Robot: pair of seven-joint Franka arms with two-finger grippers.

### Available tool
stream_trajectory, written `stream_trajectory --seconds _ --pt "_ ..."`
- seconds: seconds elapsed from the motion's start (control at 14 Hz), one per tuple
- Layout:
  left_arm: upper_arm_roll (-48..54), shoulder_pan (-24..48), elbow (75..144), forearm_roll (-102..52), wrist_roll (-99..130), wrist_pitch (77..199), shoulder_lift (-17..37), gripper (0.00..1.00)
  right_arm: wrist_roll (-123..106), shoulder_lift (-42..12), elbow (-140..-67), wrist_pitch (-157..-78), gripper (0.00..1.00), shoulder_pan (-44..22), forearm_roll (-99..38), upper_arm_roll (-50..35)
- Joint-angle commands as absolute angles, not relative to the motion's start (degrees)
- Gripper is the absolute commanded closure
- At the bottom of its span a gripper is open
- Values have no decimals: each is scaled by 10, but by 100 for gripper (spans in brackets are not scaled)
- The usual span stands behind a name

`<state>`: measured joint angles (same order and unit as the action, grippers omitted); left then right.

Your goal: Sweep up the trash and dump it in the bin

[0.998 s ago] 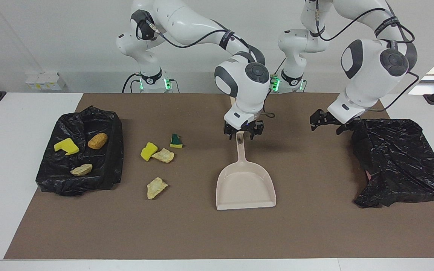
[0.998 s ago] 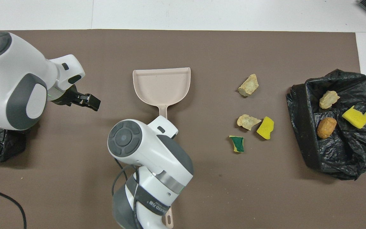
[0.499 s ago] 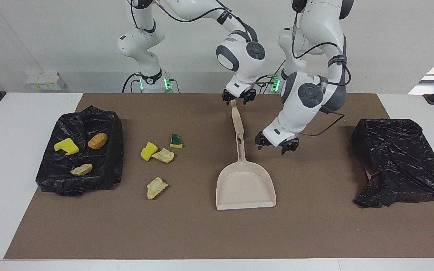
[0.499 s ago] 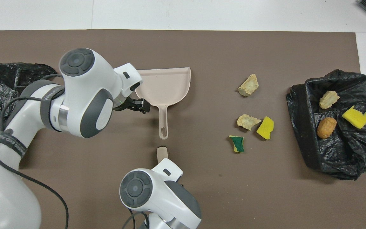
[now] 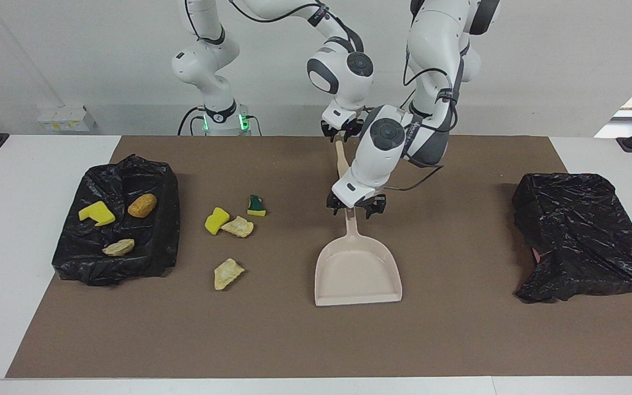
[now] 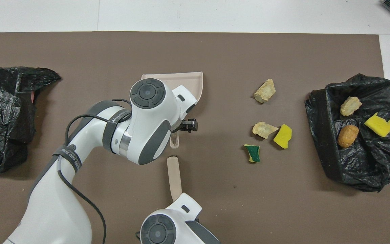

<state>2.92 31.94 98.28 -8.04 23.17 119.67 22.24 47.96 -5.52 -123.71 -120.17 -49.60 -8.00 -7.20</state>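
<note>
Two arms are at the dustpan and brush handles, scraps lying loose beside them.

A black-lined bin holds three scraps; four more scraps lie on the mat between it and the dustpan. The right gripper is clamped on a beige brush handle. The left gripper straddles the dustpan's handle; grip unclear. A crumpled black bag lies on the left arm's side.

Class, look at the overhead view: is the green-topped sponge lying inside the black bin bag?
No. The green-topped sponge lies on the brown mat, outside the black bin bag.
</note>
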Motion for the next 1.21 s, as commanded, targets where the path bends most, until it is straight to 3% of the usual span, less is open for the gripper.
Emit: stream_trajectory --seconds 0.0,0.07,0.14,0.43,0.78,1.14 --pt "19 319 990 -79 235 1202 223 79 493 -30 -1276 -1235 75 -503 -94 -71" --pt "19 319 994 -79 236 1200 222 100 497 -30 -1276 -1236 89 -504 -94 -71" --pt "18 318 991 -80 237 1194 221 100 497 -30 -1273 -1235 100 -504 -94 -71" --pt "14 288 976 -41 190 1179 208 100 494 2 -1272 -1213 100 -489 -92 -67" --pt "12 228 972 -41 -52 1151 187 100 497 91 -1274 -1068 100 -401 -55 -66" --pt "12 202 986 -41 -354 1109 167 100 521 97 -1284 -995 100 -309 46 -67"
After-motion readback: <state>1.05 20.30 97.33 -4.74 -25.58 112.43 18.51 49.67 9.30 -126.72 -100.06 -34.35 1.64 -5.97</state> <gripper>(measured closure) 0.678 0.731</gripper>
